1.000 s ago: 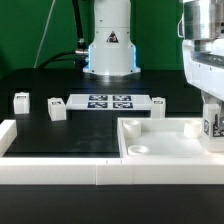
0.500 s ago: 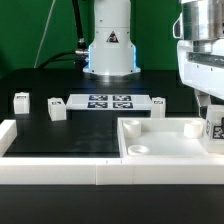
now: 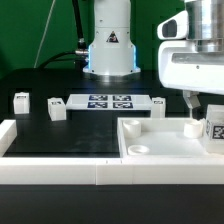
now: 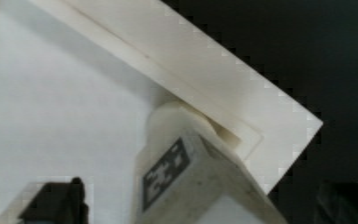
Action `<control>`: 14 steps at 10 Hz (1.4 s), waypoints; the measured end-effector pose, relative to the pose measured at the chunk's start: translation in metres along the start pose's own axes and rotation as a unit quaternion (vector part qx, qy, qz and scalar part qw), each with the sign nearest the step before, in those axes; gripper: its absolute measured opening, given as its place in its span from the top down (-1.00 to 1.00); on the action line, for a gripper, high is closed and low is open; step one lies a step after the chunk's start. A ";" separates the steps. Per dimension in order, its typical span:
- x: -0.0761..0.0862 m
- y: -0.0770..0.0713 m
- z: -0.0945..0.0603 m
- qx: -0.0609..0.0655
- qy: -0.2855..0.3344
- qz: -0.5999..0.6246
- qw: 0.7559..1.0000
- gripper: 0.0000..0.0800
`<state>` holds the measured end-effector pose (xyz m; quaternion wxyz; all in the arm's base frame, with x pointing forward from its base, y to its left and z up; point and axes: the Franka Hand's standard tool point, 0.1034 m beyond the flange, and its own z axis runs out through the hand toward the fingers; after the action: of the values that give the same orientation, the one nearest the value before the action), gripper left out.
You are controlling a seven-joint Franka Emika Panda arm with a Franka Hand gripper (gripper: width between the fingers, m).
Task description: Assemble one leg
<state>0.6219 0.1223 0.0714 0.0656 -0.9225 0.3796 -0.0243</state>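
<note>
My gripper [image 3: 205, 103] hovers open over the small white tagged plastic leg [image 3: 213, 128] at the large white square tray [image 3: 160, 150] corner; a skewed descent could topple it.

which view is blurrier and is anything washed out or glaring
Wrist view: soft all over, the tag on the leg smeared, the tray piece near-featureless white. Exterior view: sharper, marker board tags distinct; the gripper near the lens is blurred, and a blue glow shows at the arm's base.
</note>
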 end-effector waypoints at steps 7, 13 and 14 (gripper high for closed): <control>0.001 0.004 0.003 -0.027 0.009 -0.302 0.953 -0.62; 0.001 0.004 0.002 -0.026 0.009 -0.290 0.957 0.28; 0.001 0.004 0.002 -0.026 0.009 -0.291 0.956 0.28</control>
<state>0.6201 0.1193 0.0685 0.0280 -0.9942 0.0955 -0.0406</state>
